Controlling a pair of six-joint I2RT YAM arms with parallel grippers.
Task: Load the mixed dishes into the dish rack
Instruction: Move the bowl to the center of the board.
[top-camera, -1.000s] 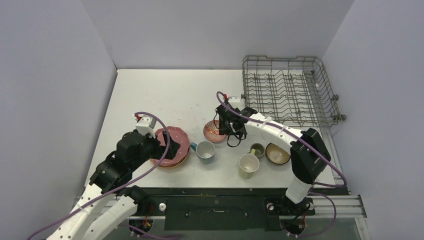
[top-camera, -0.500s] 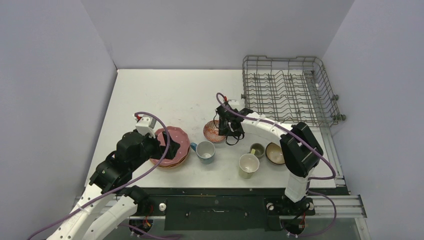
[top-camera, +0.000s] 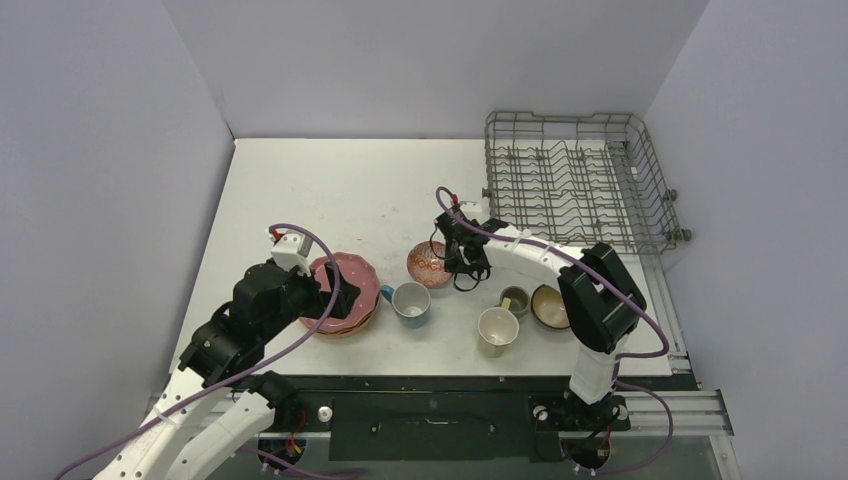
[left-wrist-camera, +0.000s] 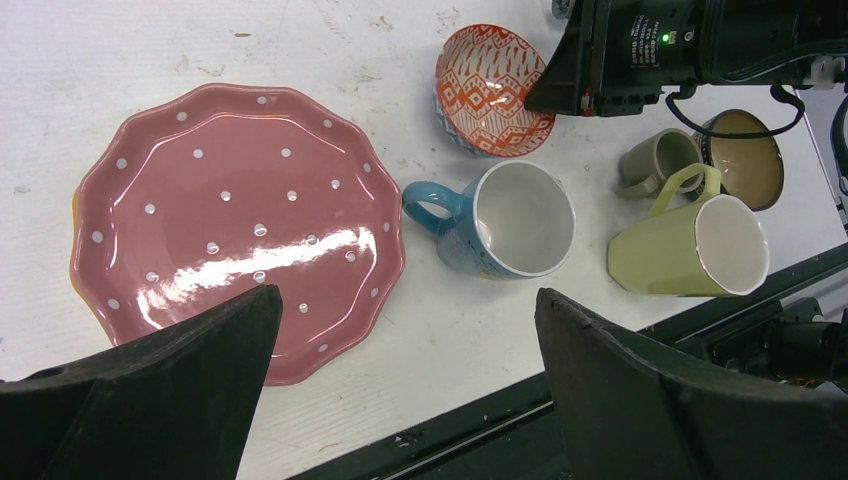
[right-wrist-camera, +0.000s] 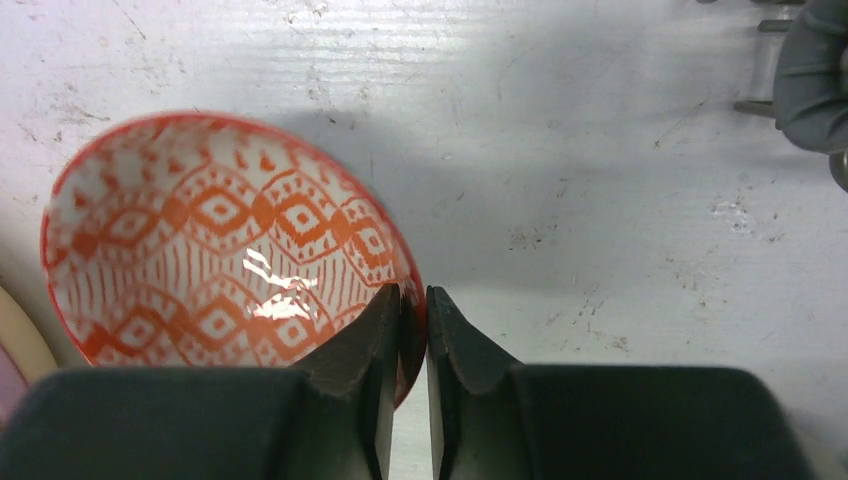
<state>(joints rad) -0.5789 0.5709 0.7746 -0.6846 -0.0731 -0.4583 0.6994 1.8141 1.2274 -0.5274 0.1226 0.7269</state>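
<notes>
My right gripper (right-wrist-camera: 413, 295) is shut on the right rim of the red patterned bowl (right-wrist-camera: 220, 240), which sits on the table left of the dish rack (top-camera: 575, 185). One finger (right-wrist-camera: 375, 330) is inside the bowl and the other is outside. My left gripper (left-wrist-camera: 405, 300) hangs open above the pink white-dotted plate (left-wrist-camera: 235, 225), which tops a stack with an orange edge showing (top-camera: 345, 328). The other mixed dishes stand near the front: a light-blue mug (left-wrist-camera: 505, 220), a pale-yellow mug (left-wrist-camera: 690, 245), a small olive mug (left-wrist-camera: 655, 160) and a dark-brown bowl (left-wrist-camera: 745, 165).
The grey wire dish rack stands at the far right corner, holding nothing that I can see. The black table edge (left-wrist-camera: 500, 420) runs just in front of the mugs. Grey walls close in the left, back and right sides.
My right gripper has closed onto the red patterned bowl's rim after shifting slightly right and toward the front. The left arm has not moved.
</notes>
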